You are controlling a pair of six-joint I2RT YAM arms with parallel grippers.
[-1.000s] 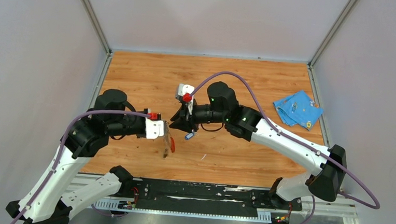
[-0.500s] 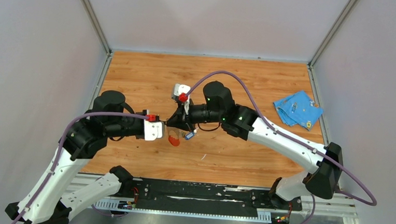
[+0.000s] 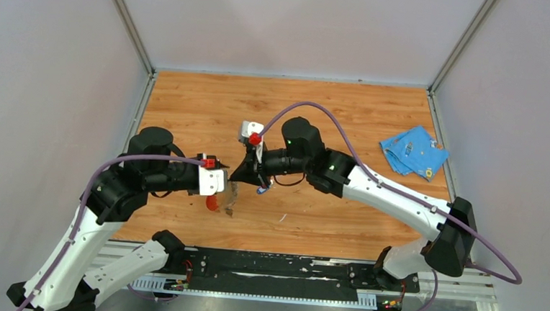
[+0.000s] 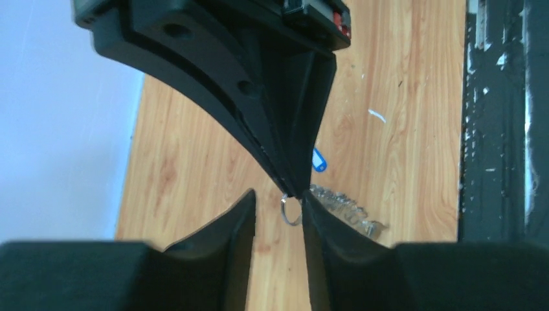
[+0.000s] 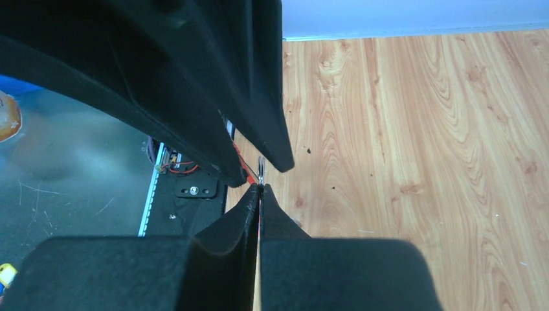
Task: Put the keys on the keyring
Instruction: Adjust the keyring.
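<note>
My right gripper is shut on the small metal ring of the keyring; its tips pinch the ring's edge. The keyring's red and silvery grey strap hangs below the two grippers, and the grey part shows in the left wrist view. My left gripper is open, tip to tip with the right gripper, and the ring sits between its fingers, against the right one. The blue-headed key hangs under the right gripper and shows in the left wrist view. The black-headed key is not visible.
A crumpled blue cloth lies at the far right of the wooden table, with small items on it. The black rail runs along the near edge. Grey walls close in the table on three sides.
My right gripper has barely moved, and its tips meet the left gripper's. The red part of the keyring's strap has swung left, to below the left gripper. The blue key has hardly moved.
</note>
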